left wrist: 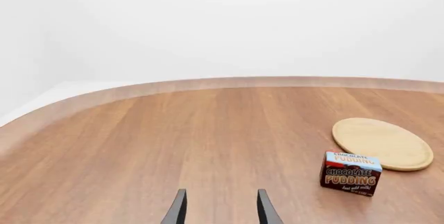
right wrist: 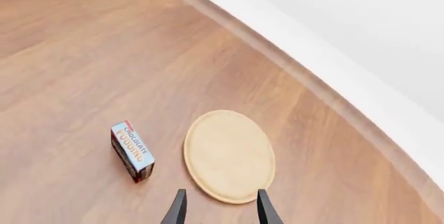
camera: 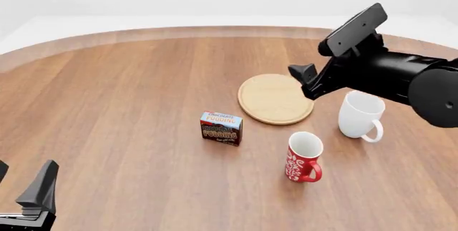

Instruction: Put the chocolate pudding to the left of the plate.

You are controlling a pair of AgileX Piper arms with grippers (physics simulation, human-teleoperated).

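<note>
Chocolate pudding [camera: 220,127] is seen upright on the bench [camera: 122,113], mid-bench, just off the plate's [camera: 275,99] near-left rim, apart from it. Nearer, by the near-left corner, the left tool [camera: 25,185] is held open and empty. Farther, above the plate's right rim, the right tool [right wrist: 219,207] is spread open, nothing gripped.

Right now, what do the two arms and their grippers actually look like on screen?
Both are matte black with no visible cables or markings. The right arm is thick and rounded, topped by a flat rectangular block. The left gripper and right gripper each end in two thin, dark, tapering fingers.
</note>
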